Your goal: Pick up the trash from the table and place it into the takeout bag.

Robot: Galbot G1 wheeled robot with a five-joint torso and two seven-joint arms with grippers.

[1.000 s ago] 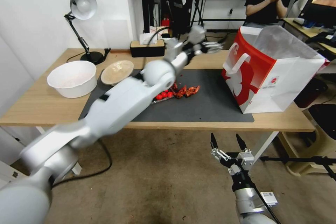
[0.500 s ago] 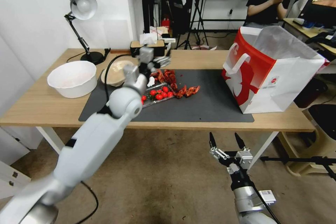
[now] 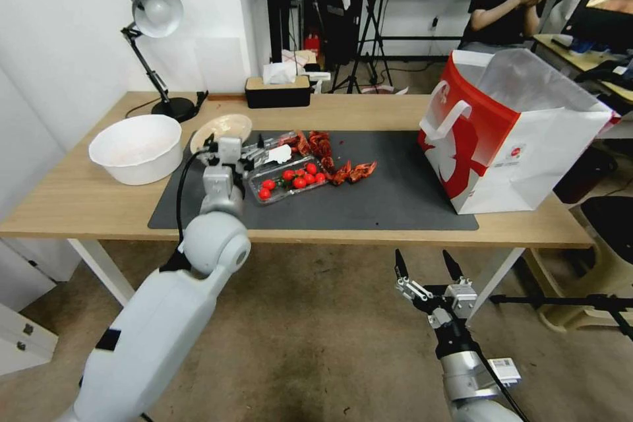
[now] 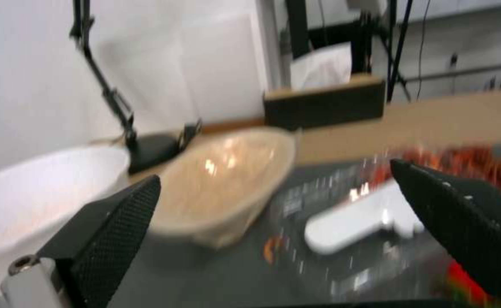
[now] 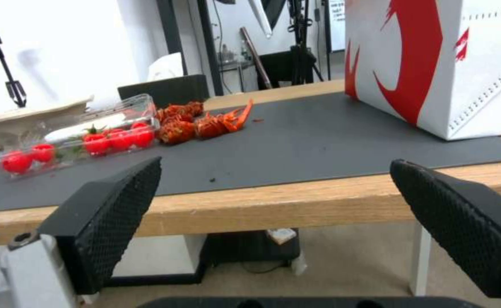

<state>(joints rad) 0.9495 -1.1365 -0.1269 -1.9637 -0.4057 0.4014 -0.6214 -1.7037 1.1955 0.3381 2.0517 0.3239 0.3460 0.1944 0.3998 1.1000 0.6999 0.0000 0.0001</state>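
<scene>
Left gripper (image 3: 232, 147): above the left part of the dark grey mat (image 3: 395, 198), jaws spread wide, nothing held; beige shallow bowl (image 4: 228, 179) visible between the fingers in the left wrist view, not touched

Right gripper (image 3: 427, 271): parked low in front of the table's near edge, just above tabletop level, jaws wide open and empty

Table (image 3: 72, 201): light wood, mat laid along its middle

Beige shallow bowl: tilted at the mat's far-left corner, just beside a large white bowl (image 3: 135, 147) standing near the table's left edge

Clear plastic tray (image 3: 287, 181): on the mat's left half, containing red cherry tomatoes (image 5: 119, 137) and a white object, type cannot be told; close to the left gripper

Red crayfish shells (image 3: 330, 158): scattered on the mat, touching the tray's right and far sides

Takeout bag (image 3: 508, 138): upright and open at the table's right end, base partly on the mat's right edge, white handle (image 3: 452, 117) hanging on its red side

Desk lamp (image 3: 153, 13): at the far-left corner of the table

Black tissue box (image 3: 277, 91): at the far edge, near the middle
</scene>
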